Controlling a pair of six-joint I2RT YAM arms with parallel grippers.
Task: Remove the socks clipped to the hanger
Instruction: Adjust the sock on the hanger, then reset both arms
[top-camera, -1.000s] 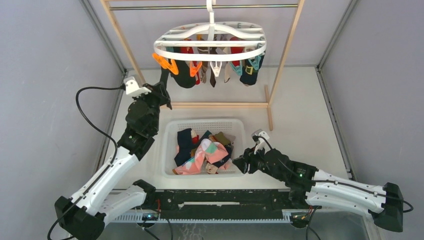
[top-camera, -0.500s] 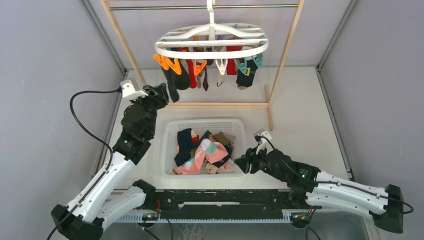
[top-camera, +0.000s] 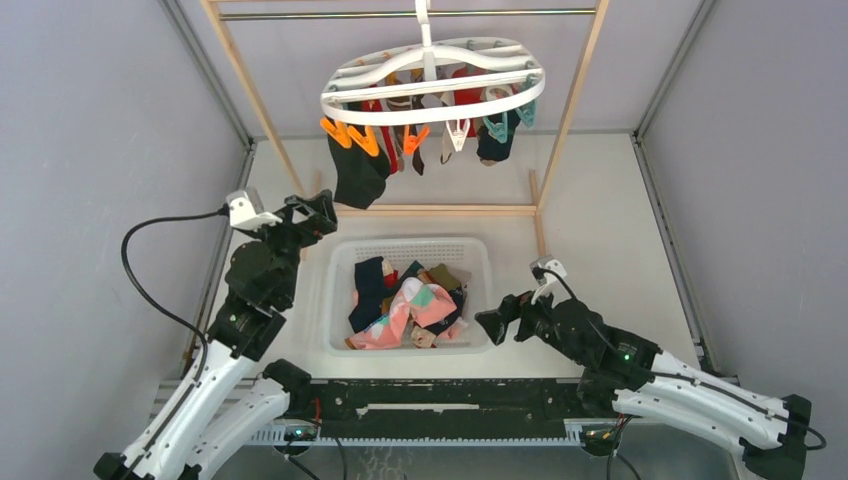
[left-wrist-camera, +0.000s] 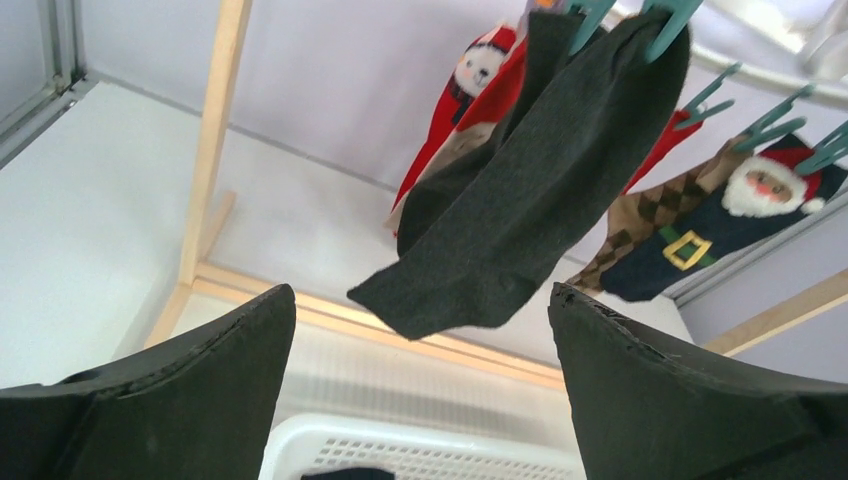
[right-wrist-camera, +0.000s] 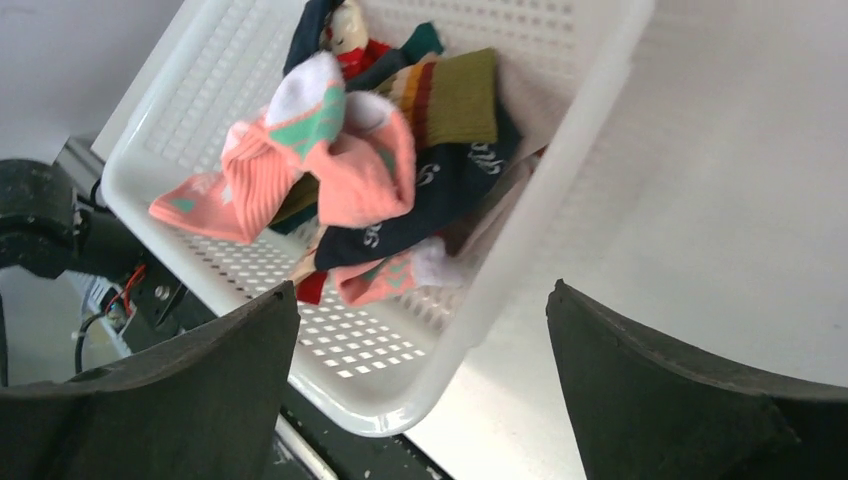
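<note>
While my left gripper (left-wrist-camera: 415, 300) and right gripper (right-wrist-camera: 417, 298) are gaping empty, I am judging the dark sock (left-wrist-camera: 520, 200) limp, light: pinching its toe end suits.

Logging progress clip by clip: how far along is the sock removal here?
Done: a pile of socks lies in the white basket. In hand: nothing; the left gripper is open and empty, facing a dark grey sock on its clip, and the right gripper is open beside the basket. Left: that sock plus several more, red and Santa-patterned ones among them, hang clipped to the hanger.
</note>
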